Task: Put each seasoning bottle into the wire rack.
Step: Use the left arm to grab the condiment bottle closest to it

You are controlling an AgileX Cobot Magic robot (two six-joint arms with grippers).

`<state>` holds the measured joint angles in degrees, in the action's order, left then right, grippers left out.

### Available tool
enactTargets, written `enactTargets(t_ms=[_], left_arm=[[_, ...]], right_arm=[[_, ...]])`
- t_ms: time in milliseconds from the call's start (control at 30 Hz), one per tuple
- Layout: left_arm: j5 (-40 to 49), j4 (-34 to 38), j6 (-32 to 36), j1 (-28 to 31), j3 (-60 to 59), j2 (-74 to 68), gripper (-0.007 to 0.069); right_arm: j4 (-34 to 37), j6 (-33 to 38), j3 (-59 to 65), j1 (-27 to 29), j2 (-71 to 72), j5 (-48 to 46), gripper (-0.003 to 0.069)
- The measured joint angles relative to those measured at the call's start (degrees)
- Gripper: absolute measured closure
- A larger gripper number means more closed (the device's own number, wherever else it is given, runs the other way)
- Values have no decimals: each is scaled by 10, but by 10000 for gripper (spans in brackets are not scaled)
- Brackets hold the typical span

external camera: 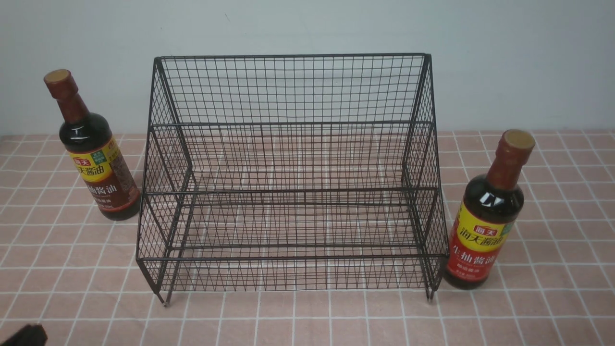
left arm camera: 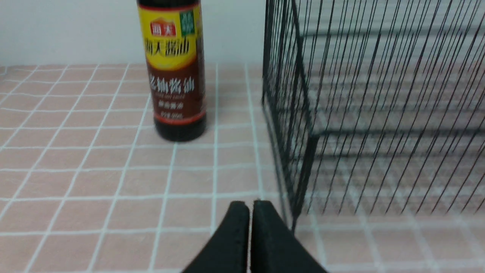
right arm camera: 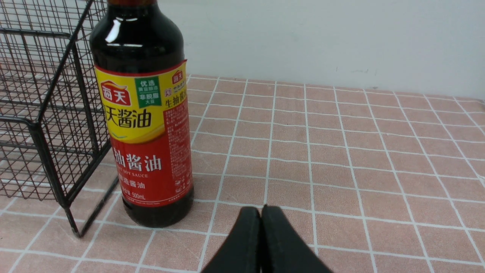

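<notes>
The black wire rack (external camera: 293, 178) stands in the middle of the table, both tiers bare. A seasoning bottle with a browner label (external camera: 93, 158) stands upright just left of the rack; the left wrist view shows that brown-label bottle (left arm camera: 175, 76) ahead of my left gripper (left arm camera: 250, 206), which is shut on nothing near the rack's front corner (left arm camera: 299, 178). A second seasoning bottle with a red label (external camera: 485, 221) stands upright against the rack's right front leg. My right gripper (right arm camera: 260, 211) is shut and empty, close in front of that red-label bottle (right arm camera: 146, 125).
A pink tiled cloth (external camera: 307, 312) covers the table, and a pale wall (external camera: 307, 29) rises behind it. A dark bit of my left arm (external camera: 24, 335) shows at the front view's lower left corner. The rack's side mesh (right arm camera: 41, 113) stands beside the red-label bottle.
</notes>
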<state>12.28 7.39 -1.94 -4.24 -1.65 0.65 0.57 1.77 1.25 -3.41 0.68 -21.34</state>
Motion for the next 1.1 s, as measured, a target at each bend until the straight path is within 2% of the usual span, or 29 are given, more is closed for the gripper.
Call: enactTargets(t_ms=[200,367,400,467,500,733,867,967,1067,1100], left_arm=[[-148,87,-40,0,0,0,631],[-265,97,-43,0,0,0,631],[-327,99,-44,0,0,0,631],[-365,100,-40,0,0,-1,631],[-414,101,-20,0,8,-22,631],[-426,90,84,0,115,-194,631],[-426,87,139,0,195,-358,625],[-426,89,170,0,247,-463,588],[-426,104,183,0,298,-559,516],[-426,119,186,0,326,-599,450]], right_arm=[[0,0,0,0,0,0,673],[0,0,0,0,0,0,673],[0,0,0,0,0,0,673],[0,0,0,0,0,0,673],[0,0,0,0,0,0,673],[0,0,0,0,0,0,673],[0,0,0,0,0,0,673],[0,0,0,0,0,0,673],[0,0,0,0,0,0,673],[0,0,0,0,0,0,673]])
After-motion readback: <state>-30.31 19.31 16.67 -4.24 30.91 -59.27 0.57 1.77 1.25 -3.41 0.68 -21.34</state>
